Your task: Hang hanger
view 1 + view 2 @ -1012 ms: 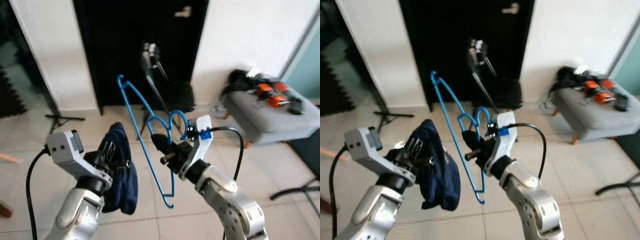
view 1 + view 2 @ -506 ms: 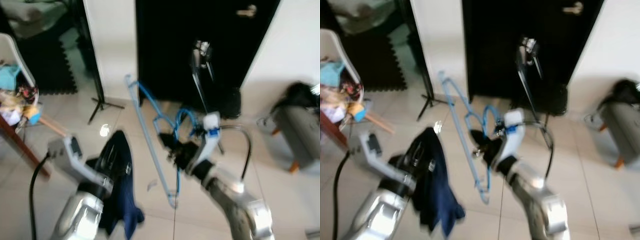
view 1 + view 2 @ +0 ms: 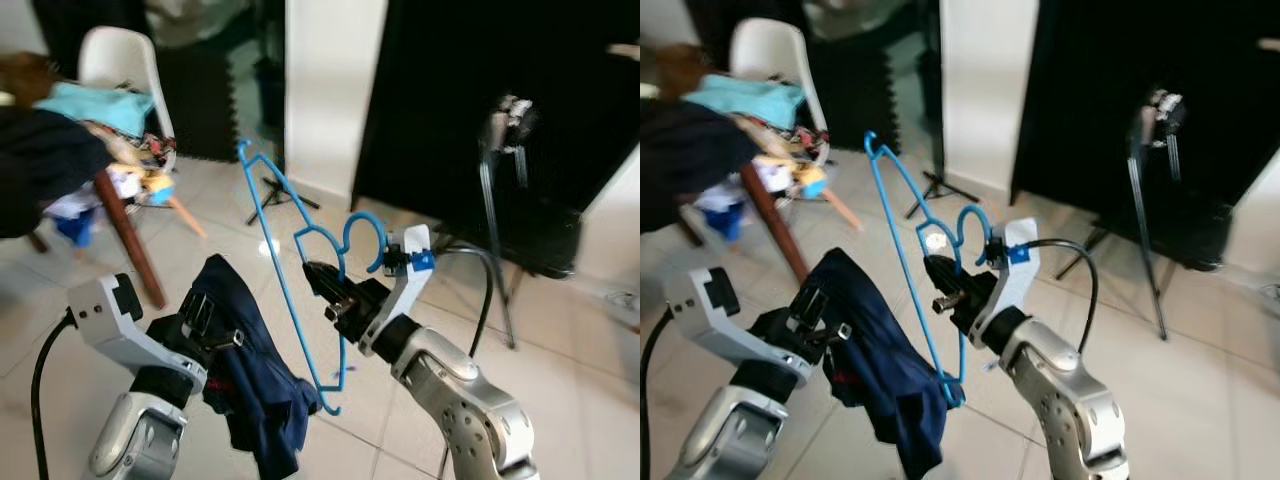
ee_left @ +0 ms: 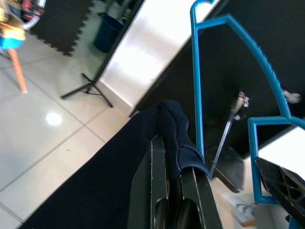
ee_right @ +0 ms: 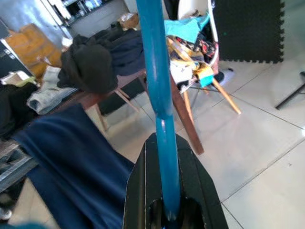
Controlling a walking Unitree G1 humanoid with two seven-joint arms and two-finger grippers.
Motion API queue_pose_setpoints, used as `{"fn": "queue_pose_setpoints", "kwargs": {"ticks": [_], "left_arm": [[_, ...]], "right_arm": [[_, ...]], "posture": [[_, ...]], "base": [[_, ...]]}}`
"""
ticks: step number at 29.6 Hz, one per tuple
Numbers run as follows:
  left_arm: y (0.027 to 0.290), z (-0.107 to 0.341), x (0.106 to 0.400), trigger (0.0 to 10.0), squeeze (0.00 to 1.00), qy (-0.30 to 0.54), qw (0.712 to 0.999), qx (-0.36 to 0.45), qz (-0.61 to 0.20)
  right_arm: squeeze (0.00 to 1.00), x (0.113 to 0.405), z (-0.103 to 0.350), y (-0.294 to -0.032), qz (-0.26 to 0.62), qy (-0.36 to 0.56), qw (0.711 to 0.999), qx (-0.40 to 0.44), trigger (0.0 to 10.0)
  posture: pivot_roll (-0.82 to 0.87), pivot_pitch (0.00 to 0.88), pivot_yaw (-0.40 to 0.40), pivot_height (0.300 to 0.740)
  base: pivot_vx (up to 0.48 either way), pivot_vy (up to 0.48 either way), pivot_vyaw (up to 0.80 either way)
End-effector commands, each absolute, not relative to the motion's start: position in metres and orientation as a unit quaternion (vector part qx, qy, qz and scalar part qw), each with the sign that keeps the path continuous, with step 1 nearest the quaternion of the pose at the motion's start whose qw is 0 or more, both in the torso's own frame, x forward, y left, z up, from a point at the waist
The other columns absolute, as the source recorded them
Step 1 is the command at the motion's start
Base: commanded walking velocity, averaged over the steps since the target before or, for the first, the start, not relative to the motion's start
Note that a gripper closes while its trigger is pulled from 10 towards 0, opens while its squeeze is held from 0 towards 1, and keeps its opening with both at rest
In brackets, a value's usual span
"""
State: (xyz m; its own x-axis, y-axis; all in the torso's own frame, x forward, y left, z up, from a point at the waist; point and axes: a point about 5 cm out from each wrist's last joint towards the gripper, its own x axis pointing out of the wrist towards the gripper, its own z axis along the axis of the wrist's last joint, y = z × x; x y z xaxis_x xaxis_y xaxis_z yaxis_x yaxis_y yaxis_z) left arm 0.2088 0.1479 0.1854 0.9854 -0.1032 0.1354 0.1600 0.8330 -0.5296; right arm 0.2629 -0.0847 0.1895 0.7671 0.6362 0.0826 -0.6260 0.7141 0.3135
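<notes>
1. Right end effector (image 3: 318, 280) is clamped on the blue hanger (image 3: 283, 240), gripping its frame just below the hook – the right wrist view shows the blue bar pinched between both fingers.
2. Hanger is held up in mid-air between the two arms, tilted, hook curling up beside the right wrist, lower corner down near the floor tiles (image 3: 560, 380).
3. Left end effector (image 4: 172, 191) is closed on a dark navy garment (image 3: 250, 370) – cloth is bunched over its fingers and hangs down off the left wrist.
4. Garment sits just beside the hanger's lower end; contact can't be confirmed.
5. Background, robot's left: white chair (image 3: 120, 70) and a wooden bench (image 5: 124, 86) piled with clothes.
6. Ahead: dark doorway (image 3: 480, 100) with a black stand (image 3: 500, 200) in front of it, white wall section (image 3: 330, 80) beside it.
</notes>
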Motion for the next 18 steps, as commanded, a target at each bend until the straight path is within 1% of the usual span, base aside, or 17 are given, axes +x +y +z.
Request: {"fn": "queue_pose_setpoints", "kwargs": {"ticks": [1, 2, 4, 5, 7, 8, 11, 12, 14, 15, 17, 18], "left_arm": [[0.147, 0.193, 0.209, 10.0, 0.0, -0.066, 0.957, -0.269, -0.08], [0.147, 0.193, 0.209, 10.0, 0.0, -0.066, 0.957, -0.269, -0.08], [0.146, 0.199, 0.217, 10.0, 0.0, -0.078, 0.968, -0.219, -0.091], [0.146, 0.199, 0.217, 10.0, 0.0, -0.078, 0.968, -0.219, -0.091], [0.143, 0.204, 0.225, 10.0, 0.0, -0.086, 0.978, -0.154, -0.109], [0.143, 0.204, 0.225, 10.0, 0.0, -0.086, 0.978, -0.154, -0.109], [0.138, 0.202, 0.228, 10.0, 0.0, -0.082, 0.983, -0.107, -0.127], [0.137, 0.201, 0.229, 10.0, 0.0, -0.08, 0.984, -0.092, -0.131], [0.136, 0.2, 0.23, 10.0, 0.0, -0.079, 0.985, -0.081, -0.133], [0.138, 0.197, 0.234, 10.0, 0.0, -0.077, 0.986, -0.066, -0.134], [0.14, 0.196, 0.236, 10.0, 0.0, -0.078, 0.986, -0.064, -0.133], [0.143, 0.195, 0.239, 10.0, 0.0, -0.078, 0.986, -0.066, -0.128]], "right_arm": [[0.0, 0.262, 0.189, -0.087, 0.338, 0.016, 0.925, 0.171, 10.0], [0.0, 0.262, 0.189, -0.087, 0.338, 0.016, 0.925, 0.171, 10.0], [0.0, 0.264, 0.189, -0.088, 0.332, 0.011, 0.926, 0.178, 10.0], [0.0, 0.264, 0.189, -0.088, 0.332, 0.011, 0.926, 0.178, 10.0], [0.0, 0.27, 0.189, -0.09, 0.317, 0.006, 0.929, 0.191, 10.0], [0.0, 0.27, 0.189, -0.09, 0.317, 0.006, 0.929, 0.191, 10.0], [0.0, 0.276, 0.187, -0.093, 0.305, 0.006, 0.93, 0.205, 10.0], [0.0, 0.278, 0.185, -0.094, 0.298, 0.004, 0.931, 0.209, 10.0], [0.0, 0.279, 0.184, -0.095, 0.294, 0.004, 0.932, 0.212, 10.0], [0.0, 0.282, 0.18, -0.096, 0.282, 0.002, 0.934, 0.219, 10.0], [0.0, 0.283, 0.179, -0.096, 0.279, 0.001, 0.934, 0.221, 10.0], [0.0, 0.285, 0.177, -0.095, 0.276, 0.001, 0.935, 0.221, 10.0]], "posture": [[0.03, 0.107, -0.056, 0.74], [0.03, 0.107, -0.056, 0.74], [0.03, 0.099, -0.035, 0.74], [0.03, 0.099, -0.035, 0.74], [0.04, 0.079, -0.03, 0.74], [0.04, 0.079, -0.03, 0.74], [0.05, 0.069, -0.017, 0.74], [0.06, 0.048, 0.005, 0.74], [0.06, 0.048, 0.005, 0.74], [0.06, 0.017, 0.033, 0.74], [0.06, 0.017, 0.033, 0.74], [0.05, 0.0, 0.042, 0.74]], "base": [[0.0, 0.0, 0.74], [0.0, 0.0, 0.74], [0.0, 0.0, 0.74], [0.0, 0.0, 0.74], [0.0, 0.0, 0.74], [0.0, 0.0, 0.74], [0.0, 0.0, 0.74], [0.0, 0.0, 0.74], [0.0, 0.0, 0.74], [0.0, 0.0, 0.74], [0.24, 0.0, 0.73], [0.292, 0.0, 0.48]]}}
